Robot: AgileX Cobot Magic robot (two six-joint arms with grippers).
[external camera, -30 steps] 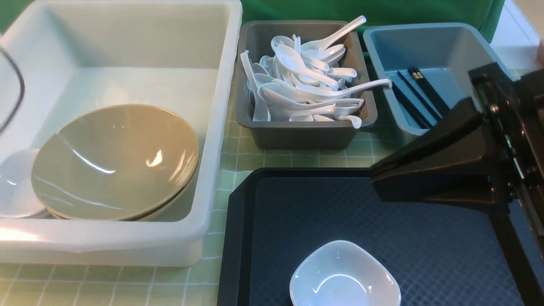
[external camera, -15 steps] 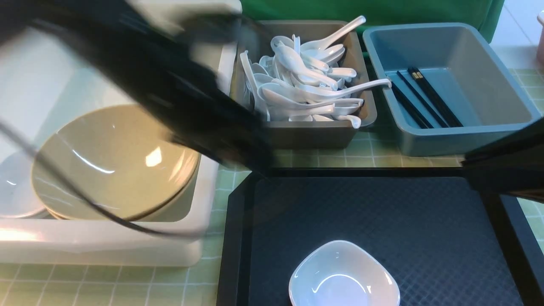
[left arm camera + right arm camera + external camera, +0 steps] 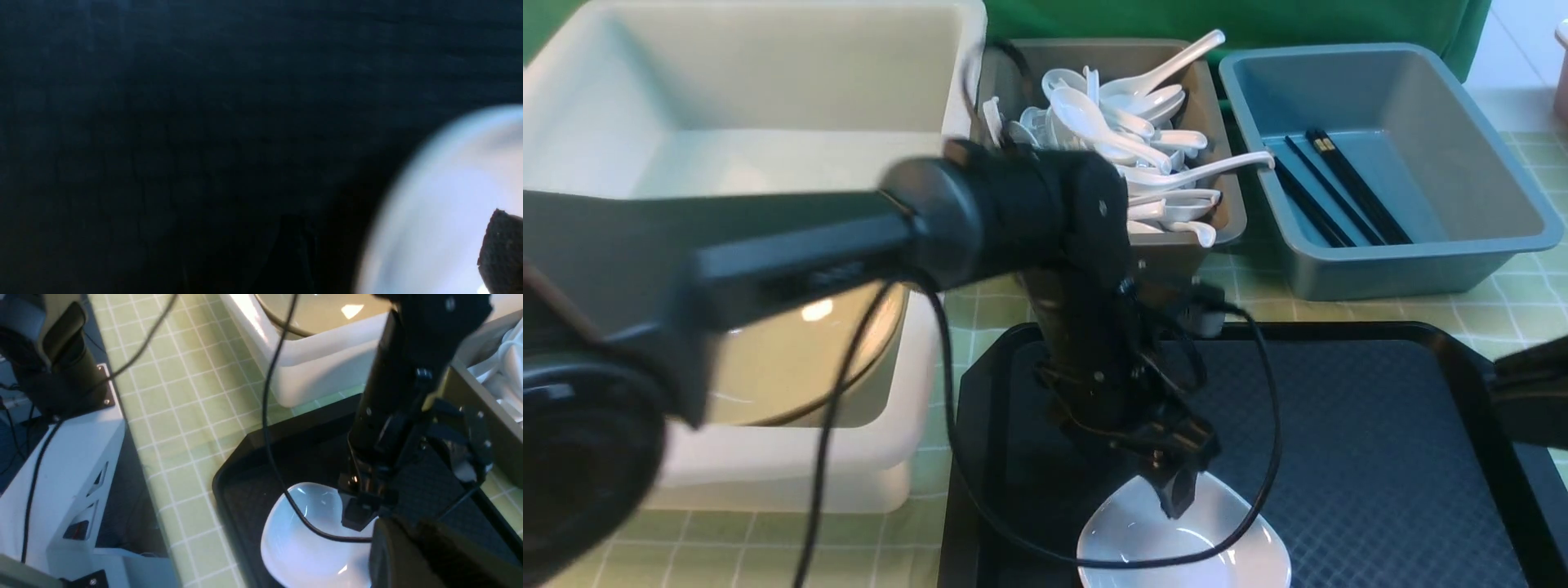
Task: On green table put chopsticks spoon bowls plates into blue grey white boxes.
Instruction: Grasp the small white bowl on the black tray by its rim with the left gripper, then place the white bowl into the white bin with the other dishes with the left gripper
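Your left gripper (image 3: 1176,494) is hanging just over the far rim of the white bowl (image 3: 1123,527), which is sitting at the near edge of the black tray (image 3: 1372,457), close to that tray's left lip. In the left wrist view one finger (image 3: 500,249) is showing over the bowl's inside with nothing pressed against it. The other is getting lost against the dark tray, so you are looking at jaws standing apart and holding nothing. A black cable (image 3: 1270,457) is looping from the wrist down across the bowl's near side. The left arm is stretching over the white box (image 3: 792,482) and crossing its right wall, where tan plates (image 3: 776,376) are lying inside against that wall. Behind the tray, the grey box (image 3: 1176,257) is brimming with white spoons (image 3: 1143,139), some poking past its rim. The blue box (image 3: 1421,269) beside it is holding black chopsticks (image 3: 1339,192) along its left side. Most of the tray to the right of the bowl is lying bare, giving you room there. The right arm (image 3: 1531,400) is showing only at the tray's right edge, and its jaws are standing shut. Strips of green table (image 3: 727,547) are showing between the boxes and the tray.
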